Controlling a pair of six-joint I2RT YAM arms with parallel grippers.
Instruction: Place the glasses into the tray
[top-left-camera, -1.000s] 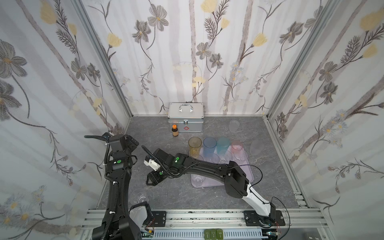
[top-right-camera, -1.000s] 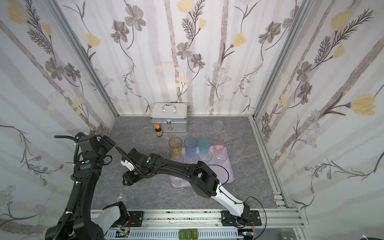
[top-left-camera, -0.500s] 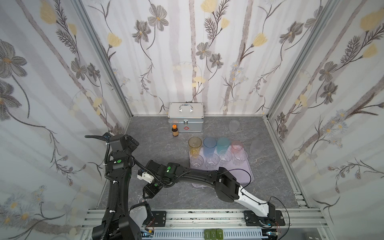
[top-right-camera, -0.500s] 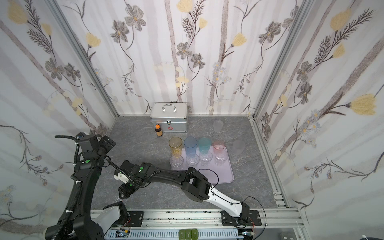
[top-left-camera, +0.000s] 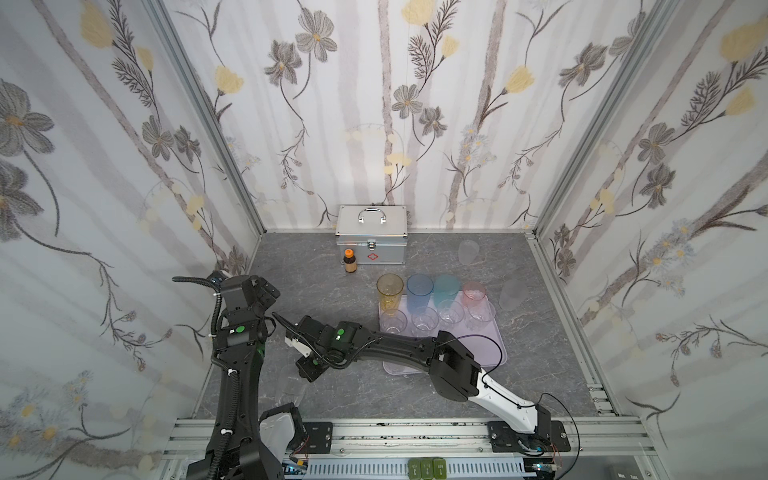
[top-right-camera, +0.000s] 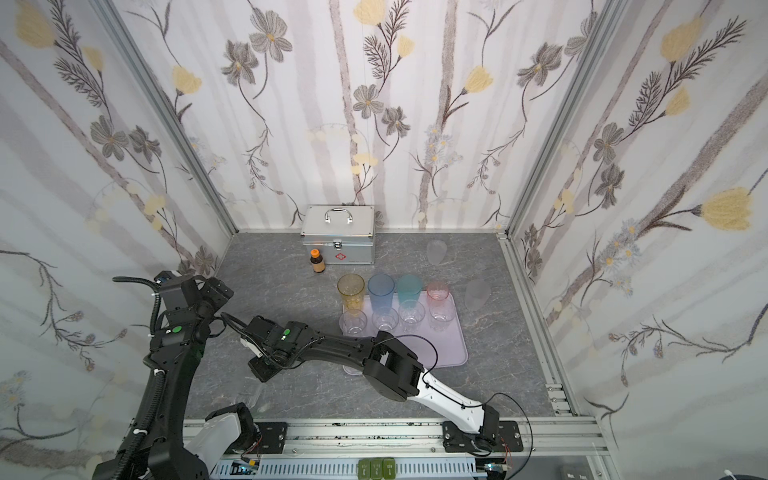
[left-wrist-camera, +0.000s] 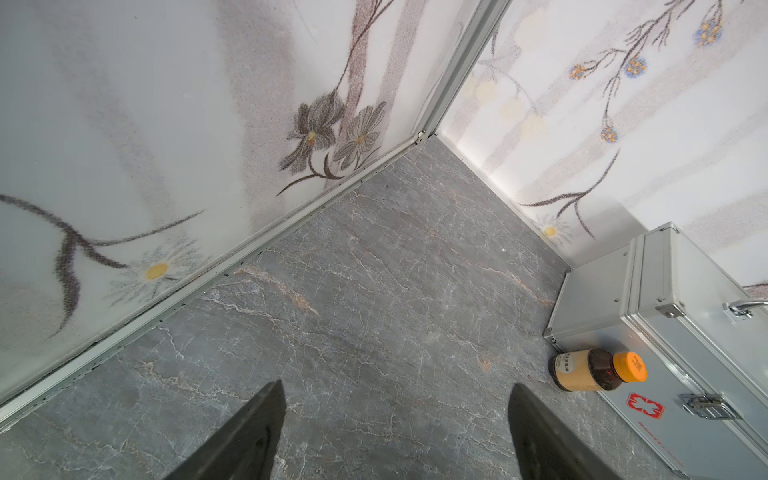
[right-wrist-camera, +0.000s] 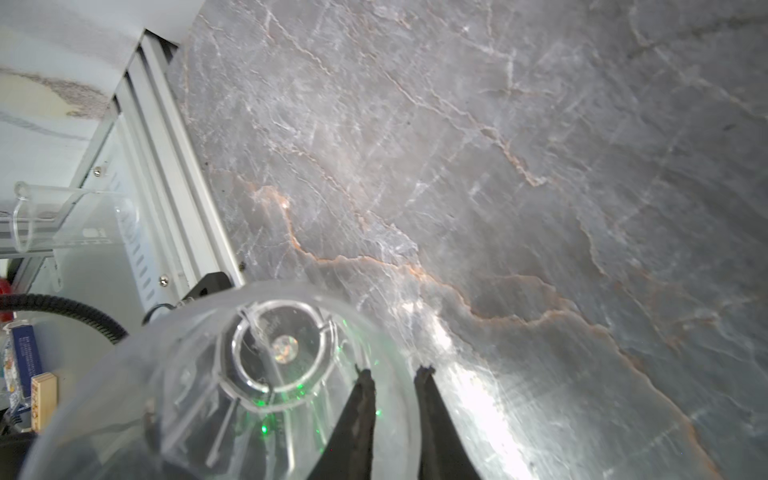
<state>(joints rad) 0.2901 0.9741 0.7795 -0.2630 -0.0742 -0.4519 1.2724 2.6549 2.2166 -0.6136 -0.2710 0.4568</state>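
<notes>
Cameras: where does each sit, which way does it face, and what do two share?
Top views: high above the front rail, looking down into the cell; left arm, right arm, pale lilac rectangular tray and silver metal case show.
Left wrist: on the left arm, facing the grey marbled floor and back corner; open left gripper shows.
Right wrist: on the right arm, facing floor by the front rail; right gripper pinches a clear faceted glass.
Shared: left wrist and top views show the case and small brown orange-capped bottle.

Pale lilac rectangular tray (top-left-camera: 473, 351): near-left corner shows just below black right arm (top-left-camera: 399, 353). Clear faceted tumbler (right-wrist-camera: 187, 395): cut off at wrist view's edge.
</notes>
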